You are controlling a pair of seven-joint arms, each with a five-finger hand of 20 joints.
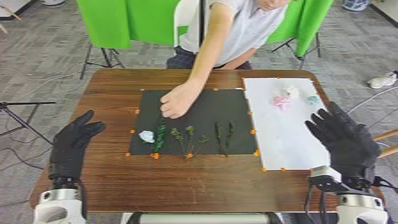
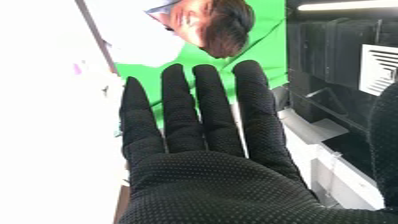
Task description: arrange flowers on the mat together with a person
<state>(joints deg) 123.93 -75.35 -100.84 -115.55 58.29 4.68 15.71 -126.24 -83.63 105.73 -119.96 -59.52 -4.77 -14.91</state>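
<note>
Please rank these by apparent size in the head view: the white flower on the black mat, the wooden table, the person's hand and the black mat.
1. Wooden table
2. Black mat
3. Person's hand
4. White flower

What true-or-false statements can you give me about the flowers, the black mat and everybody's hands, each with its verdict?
1. The person's hand is at the black mat. True.
2. The pink flower lies on the black mat. False: the pink flower is on the white sheet.
3. A white flower lies on the black mat, toward its left side. True.
4. The robot's right hand is curled tightly round a green stem. False: the right hand holds nothing, and its fingers are straight.
5. The robot's left hand is to the left of the black mat. True.
</note>
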